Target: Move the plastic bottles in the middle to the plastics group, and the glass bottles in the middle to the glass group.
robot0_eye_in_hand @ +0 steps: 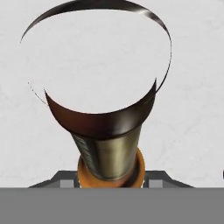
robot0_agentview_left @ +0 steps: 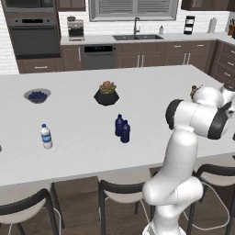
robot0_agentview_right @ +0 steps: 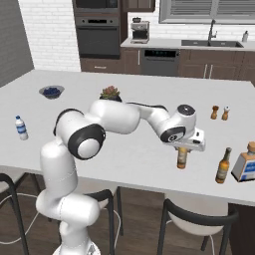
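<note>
White kitchen bench [robot0_agentview_left: 82, 137]: the hand [robot0_agentview_right: 183, 148] grips an amber beer bottle [robot0_agentview_right: 182, 158] by its neck, near the glass group [robot0_agentview_right: 224, 166]. Two navy plastic bottles [robot0_agentview_left: 122, 128] stand untouched, well apart from the clear water bottle [robot0_agentview_left: 46, 137], so most work remains.

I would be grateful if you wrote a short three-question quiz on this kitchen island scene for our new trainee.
1. True or false: the two navy bottles stand touching each other on the island.
2. Multiple choice: what does the gripper hold in the right base view? A) the clear water bottle B) an amber beer bottle C) a shaker
3. Fill in: the bowl of dark berries sits at the ____ side of the left base view.

Key: 1 true. 2 B; its base hangs near the island's front edge, left of a second amber bottle. 3 left.
</note>
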